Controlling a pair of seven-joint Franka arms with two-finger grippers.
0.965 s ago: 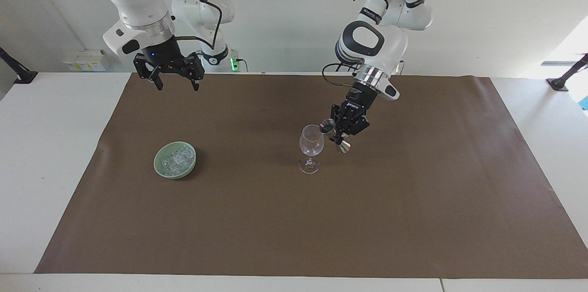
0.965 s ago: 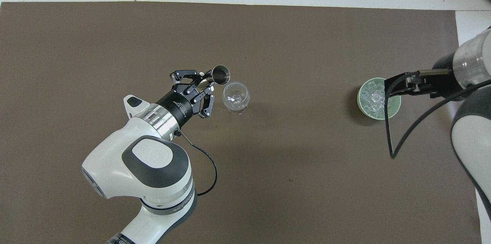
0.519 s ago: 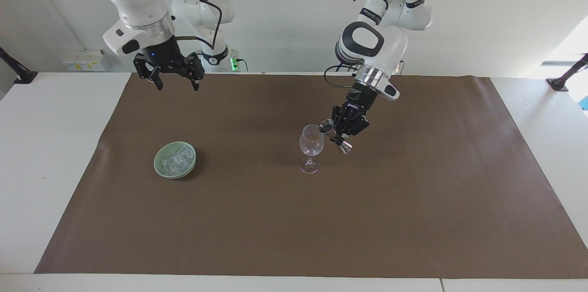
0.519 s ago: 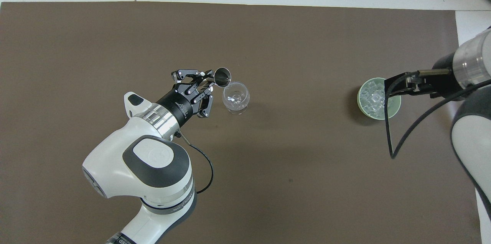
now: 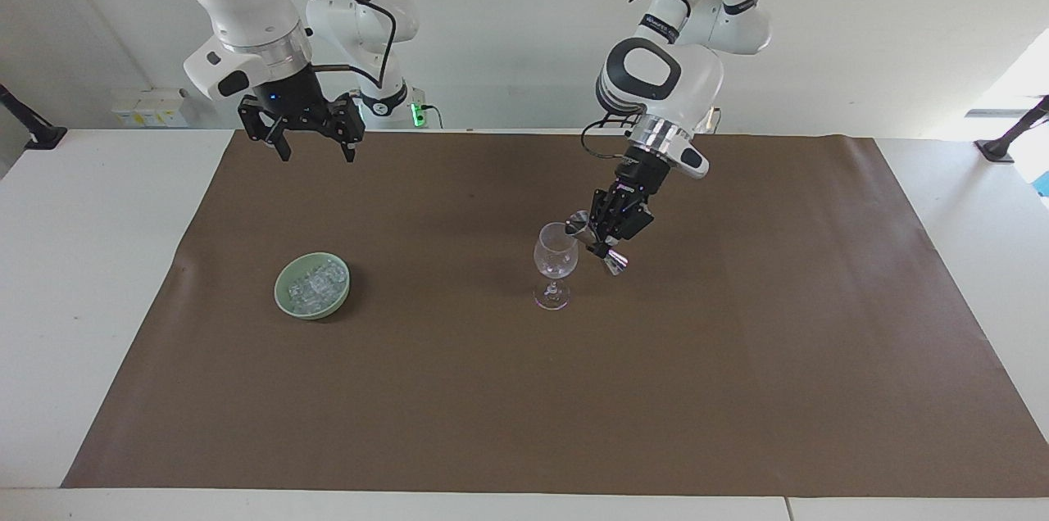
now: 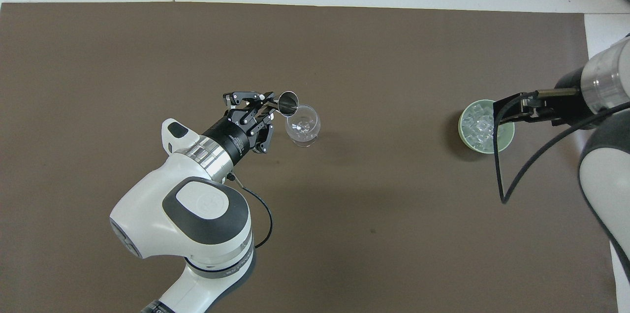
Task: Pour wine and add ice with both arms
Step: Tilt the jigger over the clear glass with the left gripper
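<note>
A clear wine glass stands upright mid-table on the brown mat. My left gripper is shut on a small metal jigger. The jigger is tipped, with its mouth at the glass's rim. I cannot see any wine; the glass looks clear. The ice is heaped in a green bowl toward the right arm's end. My right gripper waits open and empty, high above the mat.
The brown mat covers most of the white table. A socket strip with a green light sits by the wall next to the right arm's base.
The left gripper has tipped the jigger further and brought its mouth closer over the glass's rim. The right arm, the glass and the bowl have not moved.
</note>
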